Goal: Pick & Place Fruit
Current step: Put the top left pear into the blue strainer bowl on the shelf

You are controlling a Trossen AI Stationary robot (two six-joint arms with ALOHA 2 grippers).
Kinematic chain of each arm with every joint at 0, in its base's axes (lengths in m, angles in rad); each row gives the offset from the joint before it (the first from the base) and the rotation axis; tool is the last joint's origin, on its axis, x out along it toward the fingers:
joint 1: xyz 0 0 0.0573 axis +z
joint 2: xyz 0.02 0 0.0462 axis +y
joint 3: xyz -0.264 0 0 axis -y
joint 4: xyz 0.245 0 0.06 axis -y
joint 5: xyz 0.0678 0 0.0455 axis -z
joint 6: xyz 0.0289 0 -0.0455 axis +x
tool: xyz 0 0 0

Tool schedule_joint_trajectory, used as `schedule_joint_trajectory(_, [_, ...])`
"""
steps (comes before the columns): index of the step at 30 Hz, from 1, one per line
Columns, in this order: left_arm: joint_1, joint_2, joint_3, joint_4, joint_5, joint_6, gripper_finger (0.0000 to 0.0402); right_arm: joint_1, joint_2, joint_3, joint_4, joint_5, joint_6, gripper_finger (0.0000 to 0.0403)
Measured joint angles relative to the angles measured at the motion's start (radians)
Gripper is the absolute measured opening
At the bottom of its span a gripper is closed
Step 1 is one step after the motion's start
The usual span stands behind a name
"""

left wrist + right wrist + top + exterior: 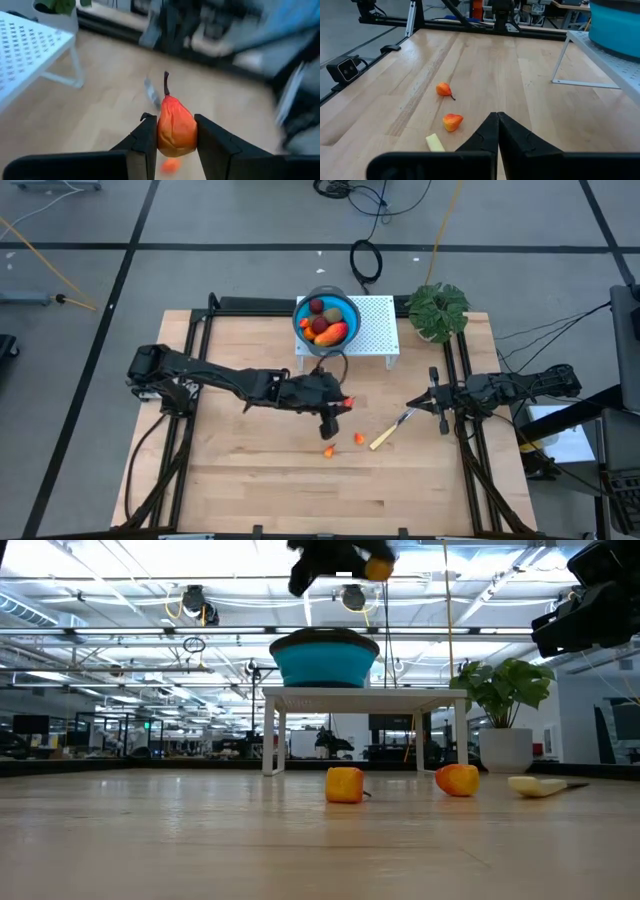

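Left end effector (176,137) raised mid-table, clamped; right end effector (497,131) closed.

grey floor (230,220) with dark lines, ceiling strip lights (120,585), distant desks

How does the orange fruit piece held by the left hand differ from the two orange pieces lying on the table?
The held orange piece is clamped between the left hand's fingers, up in the air; the two loose orange pieces rest on the wooden table, untouched. The held piece points its dark stem away from the hand; one loose piece's stem lies sideways on the wood. All three are small, orange and similar in shape.
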Motion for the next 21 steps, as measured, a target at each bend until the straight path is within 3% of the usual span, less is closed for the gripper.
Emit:
schedule_joint_trajectory(5, [0.001, 0.000, 0.000, 0.164, 0.001, -0.263, 0.0109, 0.000, 0.000, 0.000, 0.001, 0.000, 0.001, 0.0000])
schedule_joint_trajectory(21, [0.000, 0.000, 0.000, 0.401, 0.009, -0.961, 0.0108, 0.000, 0.000, 0.000, 0.000, 0.000, 0.001, 0.0000])
